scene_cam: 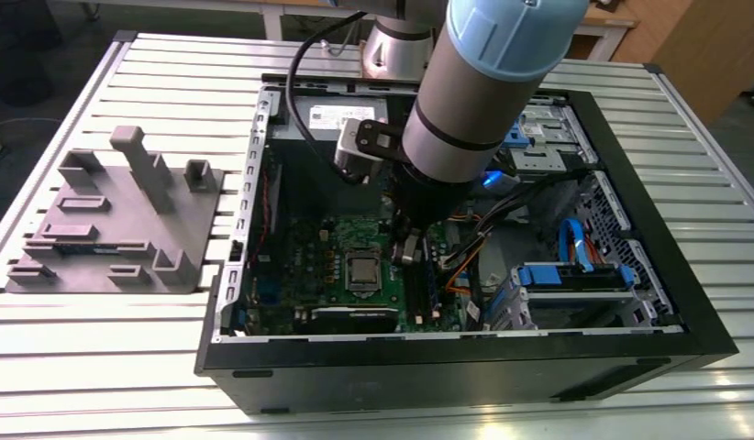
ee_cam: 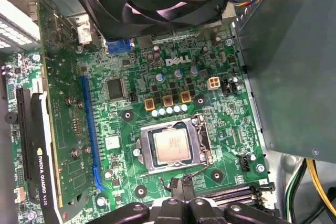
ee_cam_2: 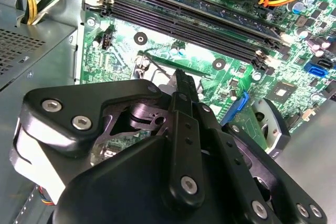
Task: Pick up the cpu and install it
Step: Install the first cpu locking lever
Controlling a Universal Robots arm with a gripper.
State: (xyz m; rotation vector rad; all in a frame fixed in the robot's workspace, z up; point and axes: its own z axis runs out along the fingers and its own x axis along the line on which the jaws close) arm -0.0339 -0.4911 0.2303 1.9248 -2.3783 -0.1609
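Hovering with its fingers drawn together and nothing between them, the claw (ee_cam: 185, 190) hangs just off the memory-slot edge of the socket frame (ee_cam: 173, 144), where the cpu (ee_cam: 171, 145) lies flat, already seated inside.

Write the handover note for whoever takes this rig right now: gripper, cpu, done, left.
Gripper: inside the open computer case, above the motherboard, fingers closed together with nothing between them, beside the socket.
The cpu: lying flat in the socket frame, silver top up; also seen in the exterior view.
Done: cpu sits in the socket.
Left: whether the retention frame is latched cannot be told from here; check it.
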